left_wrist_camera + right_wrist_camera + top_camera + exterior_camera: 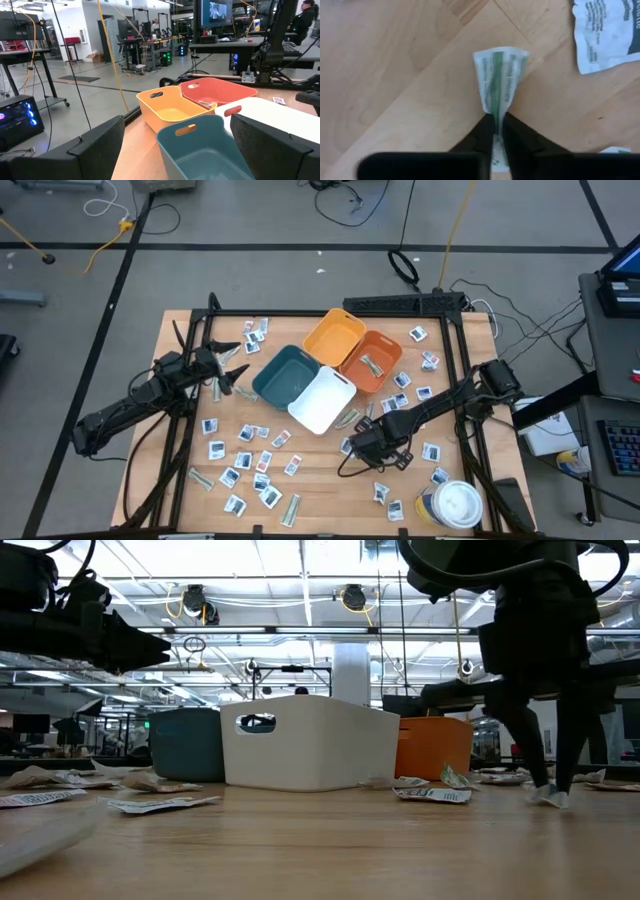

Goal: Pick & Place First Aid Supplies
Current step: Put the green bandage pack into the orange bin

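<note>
We saw four bins clustered mid-surface: the teal bin (286, 374), white bin (323, 400), yellow bin (334, 337) and orange bin (371, 361), the last holding a grey-green strip (372, 364). At their 5 o'clock, the right end effector (496, 125) was clenched on a small green-striped packet (499, 75) lying on the wooden surface (320, 485). The left end effector (236, 364), at the bins' 9 o'clock, hung released and empty. Loose packets (245, 461) littered the surface; their print was illegible.
</note>
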### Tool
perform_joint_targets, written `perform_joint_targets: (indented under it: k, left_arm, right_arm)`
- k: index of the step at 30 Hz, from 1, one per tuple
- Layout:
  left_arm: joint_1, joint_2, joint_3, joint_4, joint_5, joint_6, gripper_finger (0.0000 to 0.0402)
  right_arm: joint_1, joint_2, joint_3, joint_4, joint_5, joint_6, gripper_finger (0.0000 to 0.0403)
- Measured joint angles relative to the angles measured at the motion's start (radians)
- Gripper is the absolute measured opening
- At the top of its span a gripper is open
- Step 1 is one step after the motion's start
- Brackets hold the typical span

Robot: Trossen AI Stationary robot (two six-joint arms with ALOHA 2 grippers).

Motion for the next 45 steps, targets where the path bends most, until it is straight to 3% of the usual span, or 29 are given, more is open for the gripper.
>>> perform_joint_targets:
  k: [11,20,29,36,45]
  left_arm:
    - [0.0,0.0,0.0,0.0,0.0,0.0,0.0367]
    - [0.0,0.0,0.0,0.0,0.0,0.0,0.0367]
    - [0.0,0.0,0.0,0.0,0.0,0.0,0.0367]
    - [0.0,0.0,0.0,0.0,0.0,0.0,0.0367]
    - [0.0,0.0,0.0,0.0,0.0,0.0,0.0367]
  right_arm:
    - [-0.021,-0.076,0.046,-0.092,0.0,0.095,0.0004]
    - [-0.083,-0.138,0.176,-0.227,-0.002,0.327,0.0002]
    - [-0.198,-0.141,0.321,-0.37,-0.002,0.66,0.0001]
    - [-0.272,-0.164,0.351,-0.384,-0.002,0.879,0.0001]
    - [-0.373,-0.186,0.35,-0.383,-0.003,0.952,0.0001]
